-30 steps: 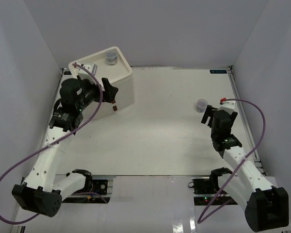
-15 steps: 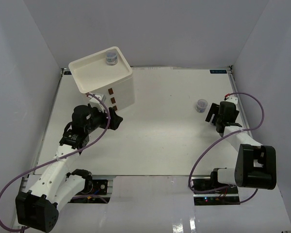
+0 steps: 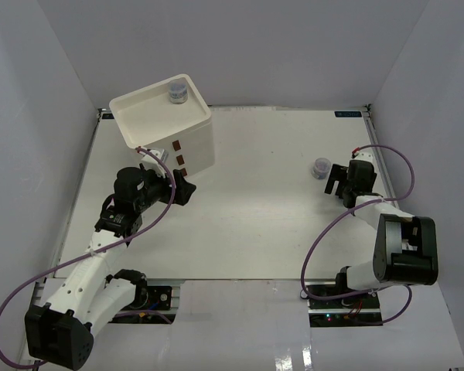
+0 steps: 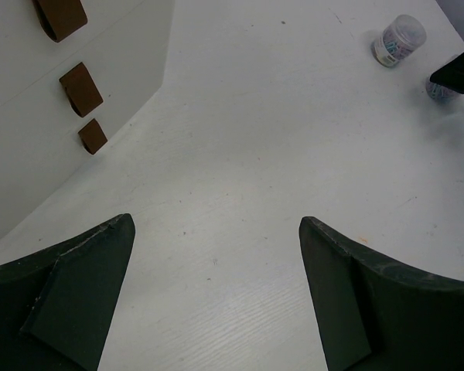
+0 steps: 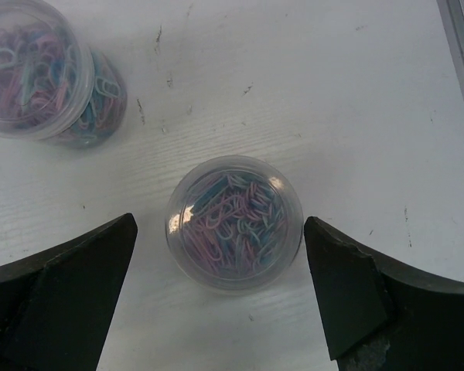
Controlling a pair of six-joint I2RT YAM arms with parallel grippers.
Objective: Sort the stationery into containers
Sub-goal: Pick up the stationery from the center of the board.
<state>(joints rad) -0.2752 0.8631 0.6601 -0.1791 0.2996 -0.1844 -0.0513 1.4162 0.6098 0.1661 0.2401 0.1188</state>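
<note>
Left arm [image 3: 100, 247], near-left part of the white tabletop [image 3: 255, 224]: the left jaws are spread wide and nothing is held between the dark fingers [image 4: 62, 301]. They are held over bare tabletop, just in front of the drawer unit.

Right arm [image 3: 367, 202], by the right edge of the tabletop: the right jaws are released and parted wide. A small round clear plastic jar of pink and blue paper clips [image 5: 233, 222] is straddled by them. It is seen upright on the tabletop, with a gap left on either side, so neither finger is touching it.

A second clear jar of the same kind [image 3: 321, 167] is found just beside the first, toward the middle of the tabletop, outside the jaws.

Far-left corner of the tabletop: a boxy white plastic unit of three stacked drawers [image 3: 197, 147] is placed at an angle. Three small brown handles [image 4: 81, 89] are seen on its front and all drawers appear shut.

A third clear jar [image 3: 177, 92] is set upright in the unit's shallow tray top, at the tray's far-right corner.
</note>
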